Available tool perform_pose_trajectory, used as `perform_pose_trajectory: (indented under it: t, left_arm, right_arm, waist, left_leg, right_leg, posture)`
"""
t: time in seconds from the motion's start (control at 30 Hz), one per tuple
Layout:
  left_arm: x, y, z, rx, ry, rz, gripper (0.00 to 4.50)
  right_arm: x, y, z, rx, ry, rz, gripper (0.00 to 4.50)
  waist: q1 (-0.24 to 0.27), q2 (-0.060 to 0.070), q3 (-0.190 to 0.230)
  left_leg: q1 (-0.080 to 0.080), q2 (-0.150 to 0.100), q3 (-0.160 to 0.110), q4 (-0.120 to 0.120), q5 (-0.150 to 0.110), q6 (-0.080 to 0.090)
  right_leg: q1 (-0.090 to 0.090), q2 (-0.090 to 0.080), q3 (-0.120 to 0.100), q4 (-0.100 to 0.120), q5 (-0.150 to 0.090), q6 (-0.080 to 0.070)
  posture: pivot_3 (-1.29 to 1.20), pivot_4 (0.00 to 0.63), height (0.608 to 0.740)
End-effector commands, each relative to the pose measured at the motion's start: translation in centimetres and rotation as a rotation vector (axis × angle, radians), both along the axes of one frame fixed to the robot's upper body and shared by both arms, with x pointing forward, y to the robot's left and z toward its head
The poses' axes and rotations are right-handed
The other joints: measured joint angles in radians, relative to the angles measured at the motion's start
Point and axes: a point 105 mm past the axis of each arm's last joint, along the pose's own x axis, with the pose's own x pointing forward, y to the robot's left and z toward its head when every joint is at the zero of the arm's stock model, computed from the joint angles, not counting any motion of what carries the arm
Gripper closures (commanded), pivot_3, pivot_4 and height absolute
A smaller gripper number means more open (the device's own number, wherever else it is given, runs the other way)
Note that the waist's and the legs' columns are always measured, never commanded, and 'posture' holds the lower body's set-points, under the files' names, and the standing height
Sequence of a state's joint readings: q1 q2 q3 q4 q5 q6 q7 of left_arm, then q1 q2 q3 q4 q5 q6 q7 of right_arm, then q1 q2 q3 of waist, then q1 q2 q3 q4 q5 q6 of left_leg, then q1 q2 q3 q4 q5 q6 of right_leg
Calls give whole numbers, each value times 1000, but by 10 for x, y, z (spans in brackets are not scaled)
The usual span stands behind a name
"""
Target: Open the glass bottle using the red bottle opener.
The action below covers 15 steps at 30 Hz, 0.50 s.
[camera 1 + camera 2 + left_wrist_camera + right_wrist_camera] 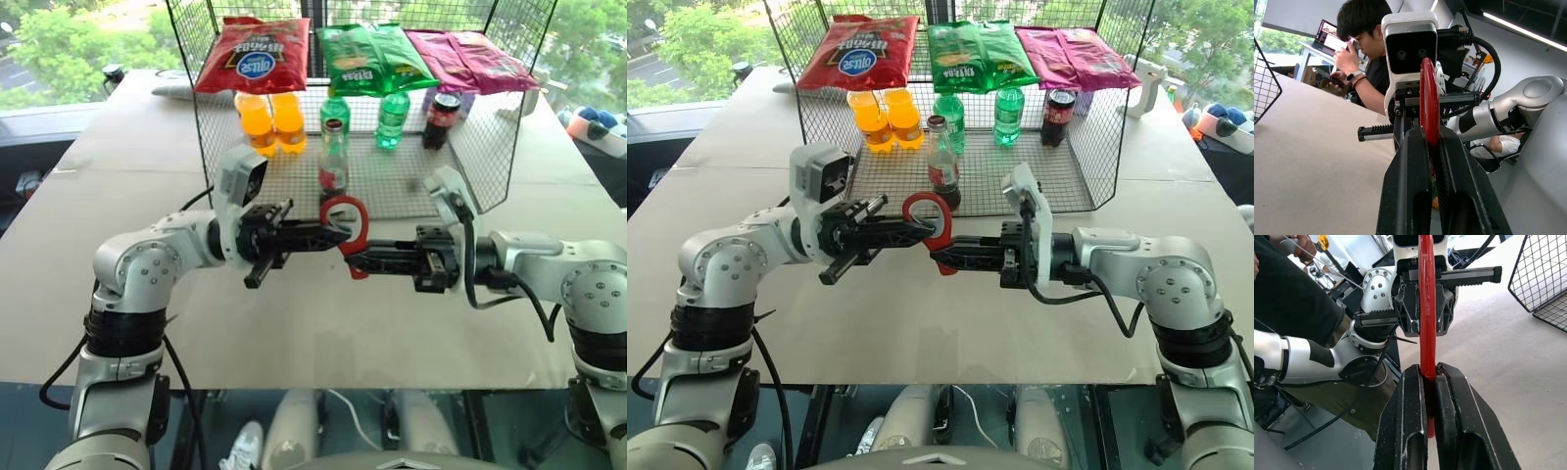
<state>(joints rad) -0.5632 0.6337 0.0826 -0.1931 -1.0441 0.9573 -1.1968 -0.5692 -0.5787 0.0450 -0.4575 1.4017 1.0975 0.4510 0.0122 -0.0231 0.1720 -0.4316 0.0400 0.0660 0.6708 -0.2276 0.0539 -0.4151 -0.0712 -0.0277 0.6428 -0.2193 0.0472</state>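
Observation:
Above the table, in front of the basket, the red bottle opener point(345, 223) hangs between my two grippers. My left gripper point(336, 235) is shut on its oval ring head from the left. From the right, my right gripper point(355, 260) is shut on the handle just below the ring. In both wrist views the opener point(1429, 103) point(1426, 308) shows edge-on, pinched between the black fingers. The glass bottle point(333, 162) stands upright in the wire basket just behind the opener, cap on, dark liquid in its lower part.
The wire basket point(490, 147) also holds two orange bottles point(272, 122), green bottles point(392, 119) and a dark red-capped bottle point(441, 119). Snack bags point(253, 54) lie on its top. A seated person point(1366, 54) is beyond the table's edge.

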Motion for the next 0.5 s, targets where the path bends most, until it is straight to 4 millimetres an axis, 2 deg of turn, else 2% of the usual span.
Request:
perform_pose_trajectory:
  t: [0.03, 0.07, 0.2, 0.33, 0.4, 0.43, 0.5]
  left_arm:
    - [-4, 3, 8, -17, 10, -14, 4500]
    - [-5, 4, 8, -15, 11, -17, 4500]
    - [-3, 7, 7, -11, 0, 23, 3115]
    - [-4, 12, 8, -3, -34, 86, 1297]
    - [2, 17, 5, 36, -112, 209, 417]
    - [11, 21, 4, 59, -176, 325, 154]
    - [22, 26, 4, 79, -245, 469, 54]
  right_arm:
    - [-8, 5, 5, 1, -27, 42, 4487]
    - [-7, 4, 4, -3, -28, 36, 4487]
    - [-6, 1, 1, -7, -31, 3, 4500]
    - [-6, -3, -3, -10, -36, -32, 4500]
    - [-3, -7, -5, -9, -44, -78, 4500]
    - [0, -11, -6, -6, -48, -115, 4500]
    - [4, -15, -7, -2, -55, -162, 4500]
  waist:
    - [0, 0, 0]
    - [0, 0, 0]
    - [0, 0, 0]
    - [0, 0, 0]
    - [-1, 0, 0]
    - [-1, 0, 0]
    - [0, 0, 0]
  left_leg:
    - [0, 0, 0, 0, 0, 0]
    - [0, 0, 0, 0, 0, 0]
    - [0, 0, 0, 0, 0, 0]
    - [0, 0, 0, 0, 0, 0]
    - [0, 0, 0, 0, 0, 0]
    - [0, 0, 0, -1, 0, 0]
    - [0, 0, 0, -1, 0, 0]
  right_leg:
    - [0, 0, 0, 0, 0, 0]
    - [0, 0, 0, 0, 0, 0]
    - [0, 0, 0, 0, 0, 0]
    - [0, 0, 0, 0, 0, 0]
    - [0, 0, 0, -1, 0, 0]
    - [0, 0, 0, -1, 0, 0]
    - [0, -1, 0, -1, 0, 0]
  posture:
    - [0, 150, 740]
    - [0, 150, 740]
    - [0, 150, 740]
    - [0, 150, 740]
    - [0, 150, 740]
    - [0, 150, 740]
    - [0, 150, 740]
